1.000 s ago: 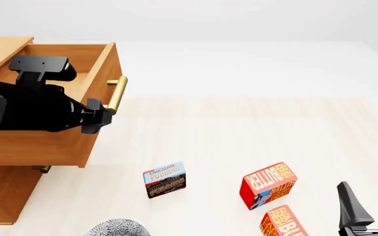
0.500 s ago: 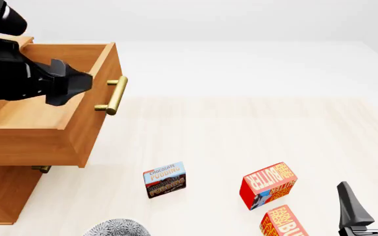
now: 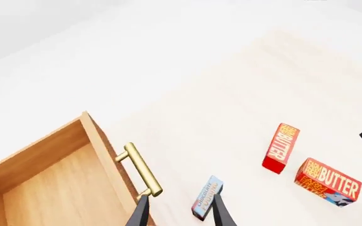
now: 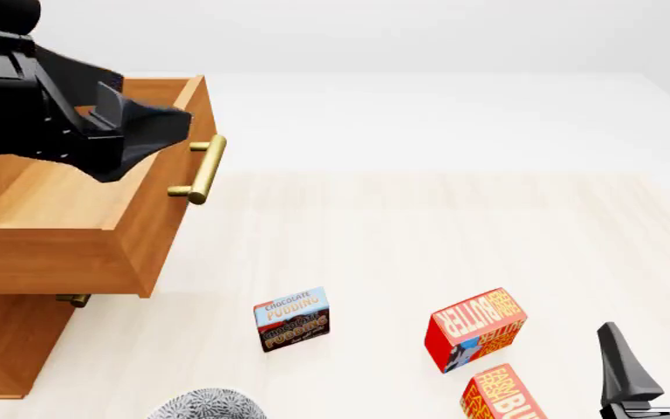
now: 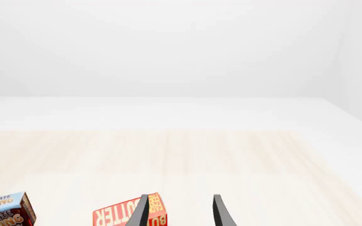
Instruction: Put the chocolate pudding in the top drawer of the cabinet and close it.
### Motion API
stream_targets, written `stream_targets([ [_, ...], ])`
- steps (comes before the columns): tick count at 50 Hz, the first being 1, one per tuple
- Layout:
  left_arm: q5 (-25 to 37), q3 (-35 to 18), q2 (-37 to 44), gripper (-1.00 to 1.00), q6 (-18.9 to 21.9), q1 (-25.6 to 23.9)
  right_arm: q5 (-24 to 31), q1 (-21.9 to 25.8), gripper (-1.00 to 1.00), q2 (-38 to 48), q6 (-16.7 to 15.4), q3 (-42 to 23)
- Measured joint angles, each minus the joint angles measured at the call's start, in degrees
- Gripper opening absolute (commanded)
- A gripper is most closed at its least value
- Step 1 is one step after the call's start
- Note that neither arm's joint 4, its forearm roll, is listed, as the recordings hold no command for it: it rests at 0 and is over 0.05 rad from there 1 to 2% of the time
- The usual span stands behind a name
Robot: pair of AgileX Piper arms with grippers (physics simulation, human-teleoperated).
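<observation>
The chocolate pudding (image 4: 292,319) stands on the table in front of the cabinet (image 4: 3,345), and also shows in the wrist views (image 3: 207,197) (image 5: 5,212). The top drawer (image 4: 32,262) is pulled out, its inside bare, its brass handle (image 4: 201,168) facing right. My left gripper (image 4: 154,109) hovers open above the drawer's front edge, holding nothing; in its own view (image 3: 180,200) the fingers frame the pudding far below. My right gripper (image 4: 649,336) stands open near the table's front right corner, apart from every box (image 5: 181,200).
Two red-orange butter boxes (image 4: 475,327) (image 4: 501,397) lie right of the pudding, close to my right gripper. A grey textured round object (image 4: 207,406) sits at the front edge. The lower drawer's handle (image 4: 73,300) peeks out under the open drawer.
My left gripper has lifted away from beside the brass handle, risen above the drawer and tilted toward the right. The drawer, the boxes and the right arm stayed put.
</observation>
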Motion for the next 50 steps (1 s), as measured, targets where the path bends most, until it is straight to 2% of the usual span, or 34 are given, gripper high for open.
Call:
stream_targets([
  [18, -4.0, 1.4, 1.6, 1.00, 3.0, -6.7, 0.0, 0.0, 1.00, 0.0, 0.0, 0.0],
  [50, -11.7, 12.7, 3.5, 1.00, 5.8, -12.6, 0.0, 0.0, 1.00, 0.0, 0.0, 0.0],
])
